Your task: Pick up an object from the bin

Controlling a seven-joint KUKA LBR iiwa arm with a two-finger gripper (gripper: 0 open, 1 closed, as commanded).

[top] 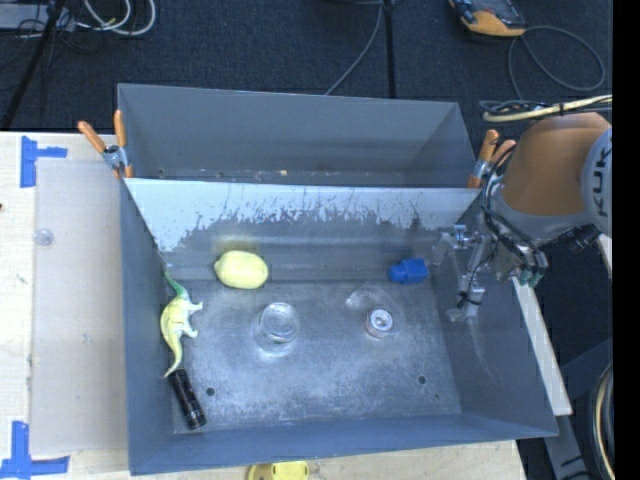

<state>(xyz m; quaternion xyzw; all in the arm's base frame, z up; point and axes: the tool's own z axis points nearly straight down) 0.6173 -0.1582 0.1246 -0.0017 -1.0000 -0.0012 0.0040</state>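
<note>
You are at the approach step: the gripper [468,293] hangs by the right wall of the bin [300,158]; spread or pressed together, I cannot tell. The small blue block [407,271] lies near, on its left; next you should centre over it and descend

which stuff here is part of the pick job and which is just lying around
Job: gripper, at the bin's right side; small blue block, the nearest thing to it.
Lying about: yellow lemon-shaped toy, green-yellow toy dinosaur, black marker, clear cup, smaller clear round thing.
</note>
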